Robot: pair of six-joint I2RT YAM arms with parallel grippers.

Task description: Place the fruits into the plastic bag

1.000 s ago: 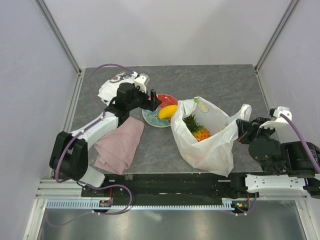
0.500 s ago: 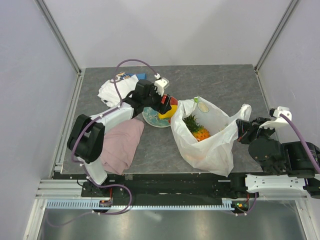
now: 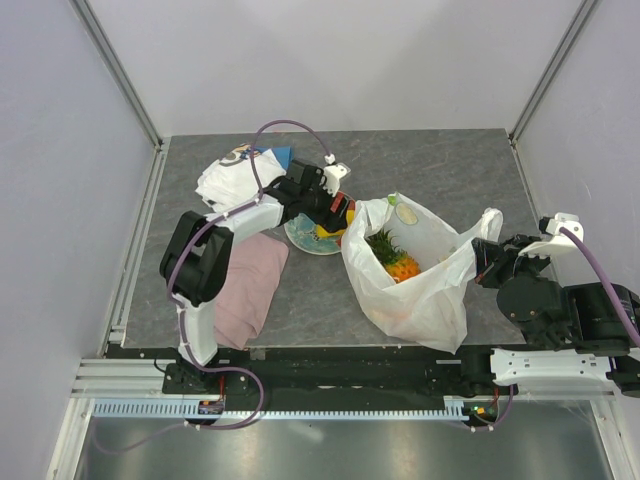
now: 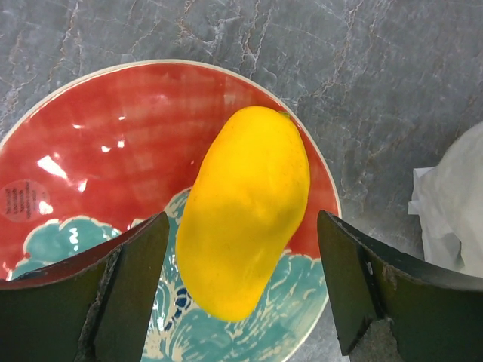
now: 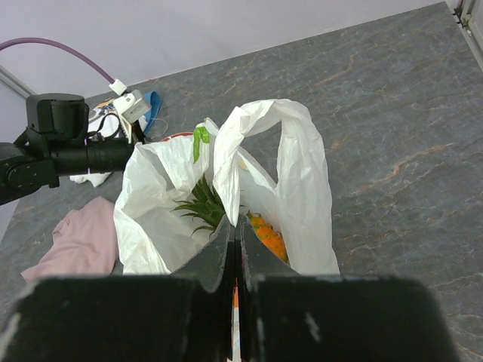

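While the right arm stands off at the table's (image 3: 430, 165) right side, its right gripper (image 5: 235, 230) is pressed fully shut on the plastic bag (image 3: 420, 295), pinching a fold of the thin white film near one handle, so that the mouth of the bag gapes upward. Inside it lies the pineapple (image 3: 396, 262), its green crown pointing toward the far-left side of the bag and its orange body lower down against the film. I cannot tell from where I stand whether any other fruit is in there.

Across the table the left arm reaches over the red-and-teal plate (image 4: 106, 143), which sits just beside the bag's left edge. A single yellow mango (image 4: 245, 207) lies lengthwise on the plate (smooth, unmarked, its lower end over the teal pattern). The left gripper (image 4: 243, 283) hangs low over it with its jaws spread wide, one finger on each side of the mango and a gap of plate showing between each finger and the fruit; neither touches it.

A pink cloth (image 3: 245, 285) lies crumpled at the near left beside the left arm, and a white folded cloth (image 3: 225, 180) lies at the far left corner.
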